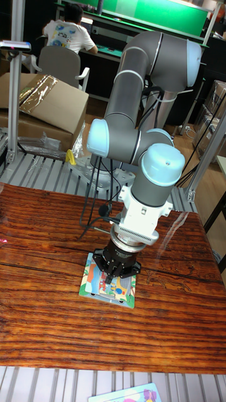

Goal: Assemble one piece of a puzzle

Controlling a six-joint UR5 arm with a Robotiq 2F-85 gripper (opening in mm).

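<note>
Tool (115, 274) low over puzzle board (108, 284), lower centre of frame, fingers pointing down at colourful picture surface. You can't tell from this angle if tool open, closed, or gripping piece: fingertips dark, blurred against board. Puzzle board flat on wooden counter (44, 251), partly hidden under tool. Arm (141, 107) bends down from upper centre. Second colourful board (129, 394) at bottom edge, well apart. Cardboard box (41, 103) upper left, person (68, 34) seated behind it.
</note>
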